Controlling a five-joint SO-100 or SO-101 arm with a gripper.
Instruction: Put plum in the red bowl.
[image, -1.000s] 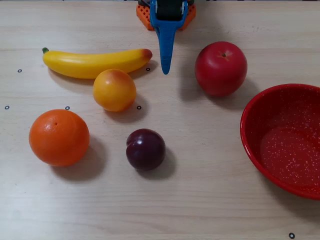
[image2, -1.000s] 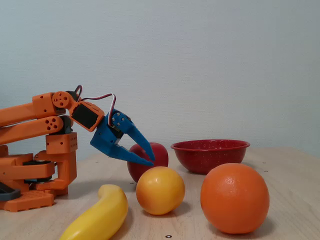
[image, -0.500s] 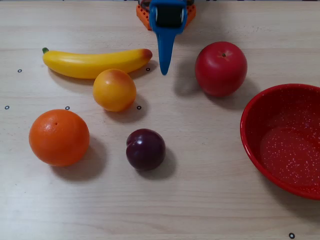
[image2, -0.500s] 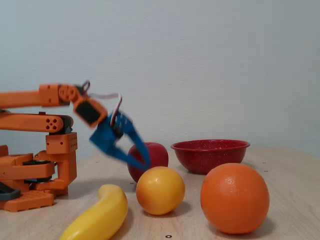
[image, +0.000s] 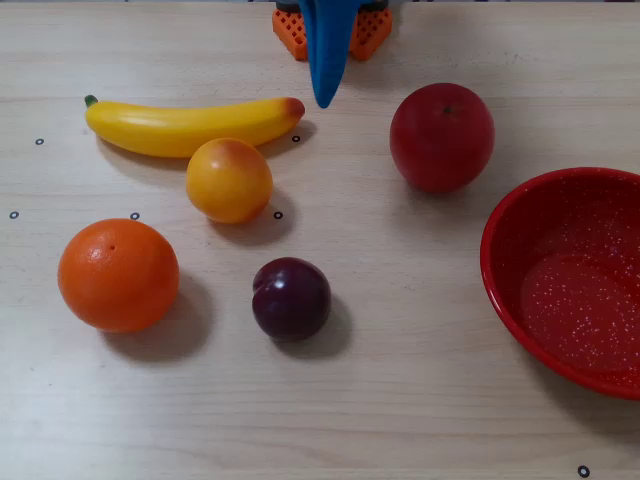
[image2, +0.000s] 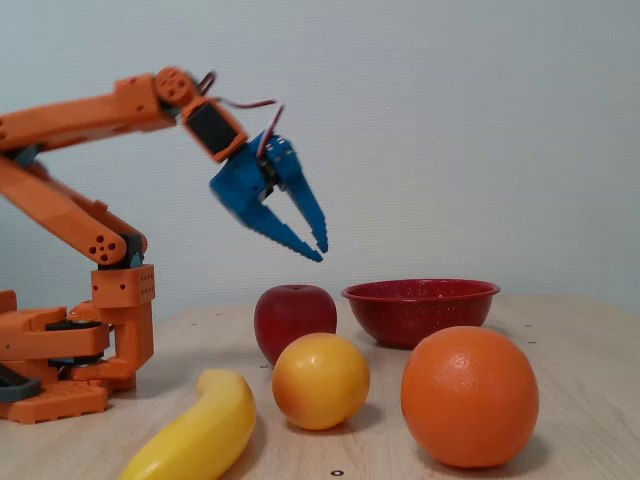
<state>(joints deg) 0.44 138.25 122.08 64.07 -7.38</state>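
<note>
Subject item: the small, round, glossy dark purple-maroon plum (image: 291, 298). In the overhead view it sits on the pale wood-grain table (image: 420, 420), a little left of and below the picture's centre, free on all sides. The fixed view does not show it; the nearer fruit appears to hide it.

Handling, as judged: the smooth, shiny skin suggests a hard, light, likely moulded fruit, rigid under pressure and not fragile. Being round and slick, it could roll or squirt out if pinched off-centre. The best hold would be across its widest girth, fingers on opposite sides and low enough to pass the equator.

Appearance: near-spherical, with a faint crease running down its top face and a soft highlight. It is the smallest fruit present.

Surroundings, clock positions taken from the plum in the overhead view: round orange fruit (image: 118, 274) at 9 o'clock, well apart; yellow-orange peach-like fruit (image: 229, 179) at 11 o'clock, near; long yellow banana (image: 190, 125) beyond it; bright red apple (image: 442, 136) at 1 o'clock. The large glossy red bowl with white speckles (image: 497, 277) lies at 3 o'clock, well apart, empty.

Claw: the blue two-finger gripper (image2: 319, 250) hangs high above the table in the fixed view, its fingertips close together with only a narrow gap, holding nothing.
</note>
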